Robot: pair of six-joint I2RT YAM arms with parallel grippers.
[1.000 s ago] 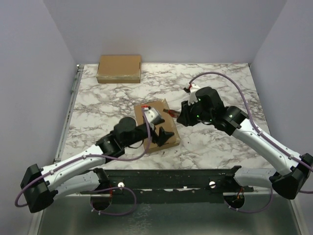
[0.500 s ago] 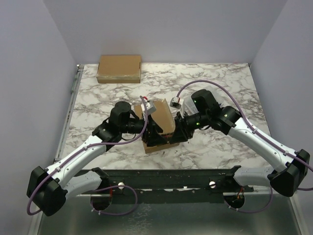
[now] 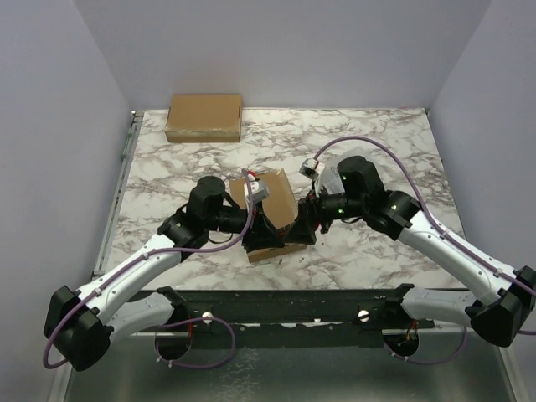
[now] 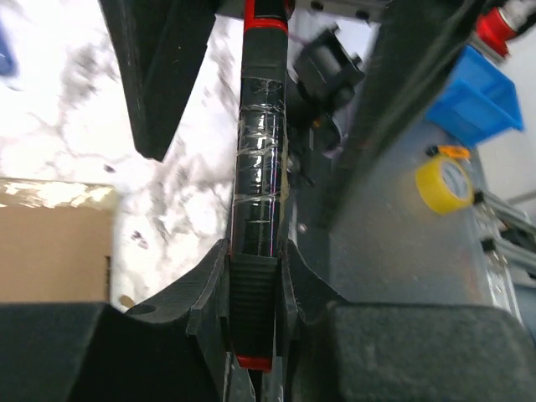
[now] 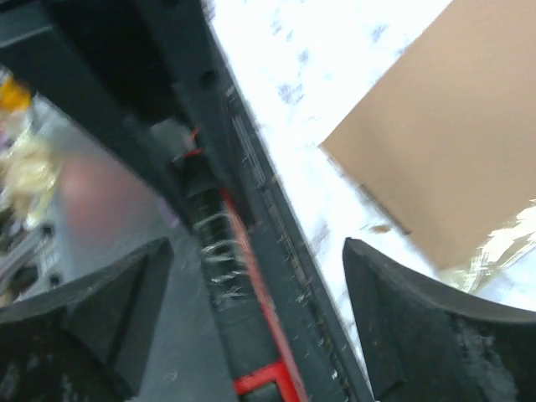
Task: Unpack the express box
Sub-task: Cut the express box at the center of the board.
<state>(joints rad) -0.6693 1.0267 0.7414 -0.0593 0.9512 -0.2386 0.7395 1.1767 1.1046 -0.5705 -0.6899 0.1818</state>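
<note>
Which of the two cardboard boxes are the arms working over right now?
The box in the middle of the table, where the left arm and right arm meet. The other box sits alone at the far left corner.

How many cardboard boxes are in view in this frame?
2. The far box lies at the back left; the centre box sits in the middle, partly covered. No others show.
</note>
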